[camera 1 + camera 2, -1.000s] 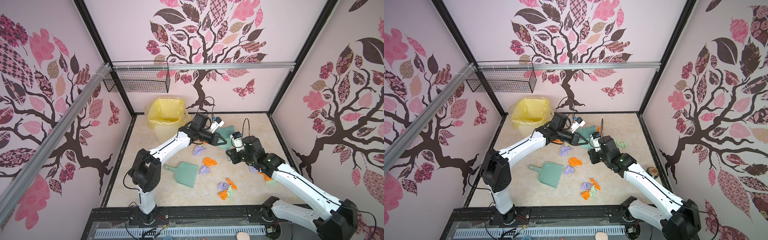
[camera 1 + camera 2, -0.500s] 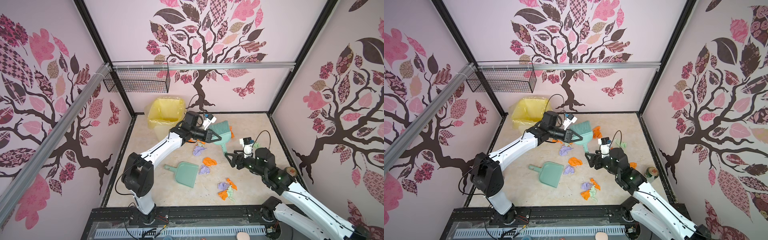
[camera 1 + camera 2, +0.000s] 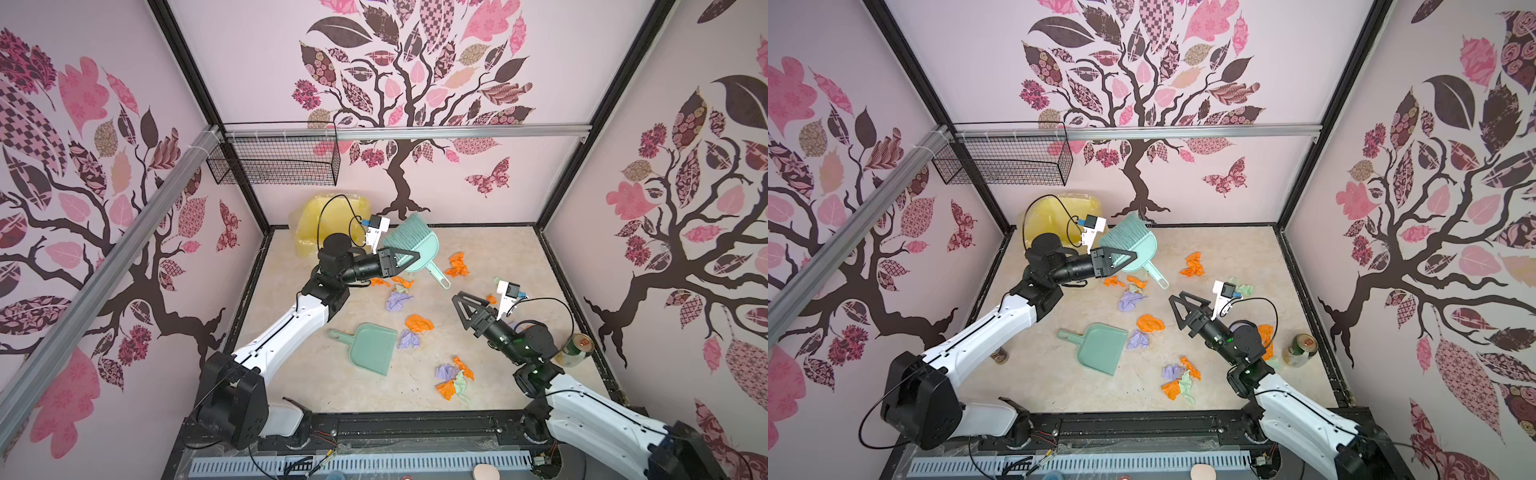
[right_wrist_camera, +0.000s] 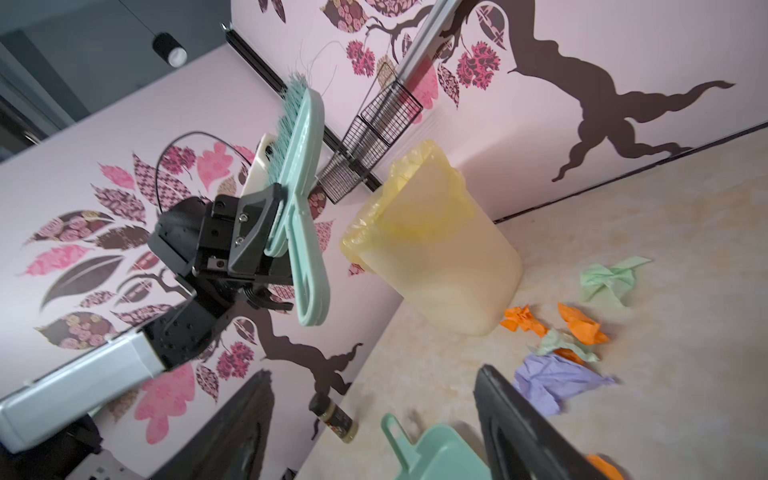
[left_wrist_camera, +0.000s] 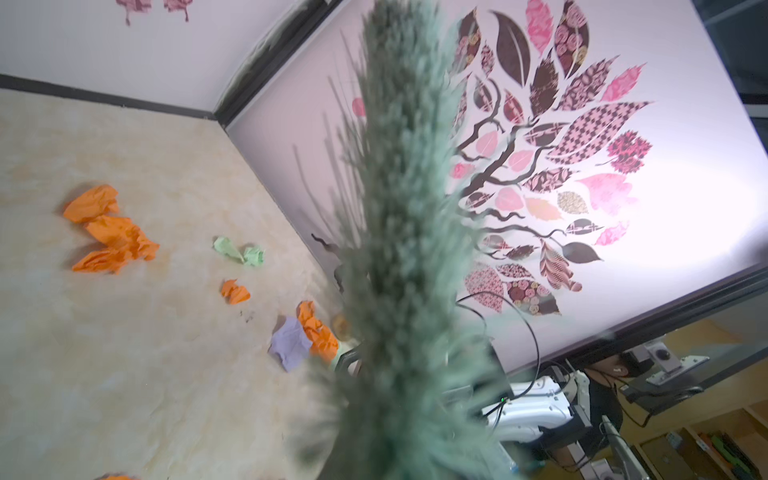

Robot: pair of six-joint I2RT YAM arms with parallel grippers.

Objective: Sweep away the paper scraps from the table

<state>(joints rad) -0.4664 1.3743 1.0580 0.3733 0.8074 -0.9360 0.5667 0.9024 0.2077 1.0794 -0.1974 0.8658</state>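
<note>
Teal brush (image 3: 409, 244) sits clamped in the left gripper (image 3: 414, 257) above scraps (image 3: 398, 300) around mid-table (image 3: 498, 249), while the right gripper (image 3: 462, 302) gapes empty, bare surface beneath.

Beige marbled table (image 3: 332, 390); scattered orange, lilac, green paper scraps (image 3: 419, 323), teal dustpan (image 3: 371, 348) mid-table, yellow-lined bin (image 3: 305, 235) in far corner

Crumpled matt thin paper scraps (image 3: 419, 323); smooth teal plastic dustpan (image 3: 374, 349); fine-bristled plastic brush (image 3: 419, 249); smooth marbled table (image 3: 498, 257); wire-mesh basket (image 3: 274, 166).
</note>
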